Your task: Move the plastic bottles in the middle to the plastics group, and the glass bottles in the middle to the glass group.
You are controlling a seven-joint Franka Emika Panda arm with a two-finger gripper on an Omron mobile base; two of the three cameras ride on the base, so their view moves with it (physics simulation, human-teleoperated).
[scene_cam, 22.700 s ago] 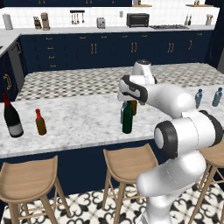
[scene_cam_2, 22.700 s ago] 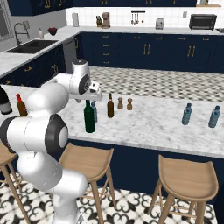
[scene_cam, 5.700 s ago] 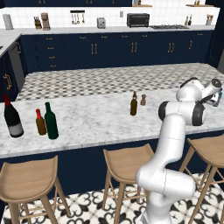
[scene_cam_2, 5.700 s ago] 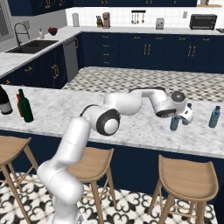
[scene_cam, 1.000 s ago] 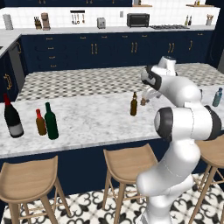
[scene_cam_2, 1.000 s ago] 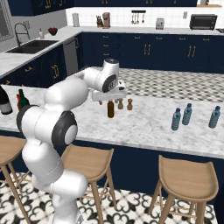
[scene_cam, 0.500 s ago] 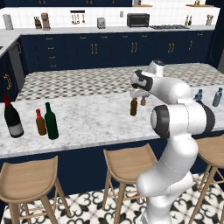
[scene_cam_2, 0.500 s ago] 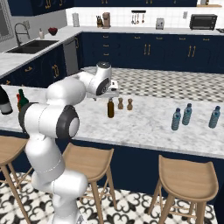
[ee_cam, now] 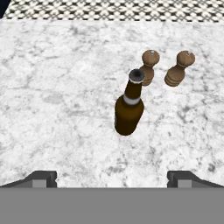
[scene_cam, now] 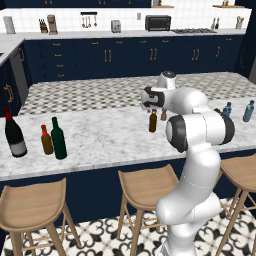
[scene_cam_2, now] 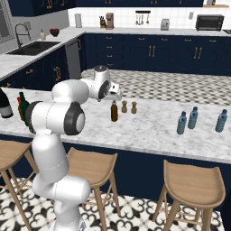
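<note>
Beer bottle (ee_cam: pixel 128 109) upright, neck up, on counter (ee_cam: pixel 61 105).

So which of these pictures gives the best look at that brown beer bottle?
The hand view: the brown beer bottle stands large and unblocked, seen from above. In both base views it is small, beside the robot's arm.

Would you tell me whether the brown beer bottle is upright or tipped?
Upright: the brown beer bottle stands on its base on the marble counter, neck up.
</note>
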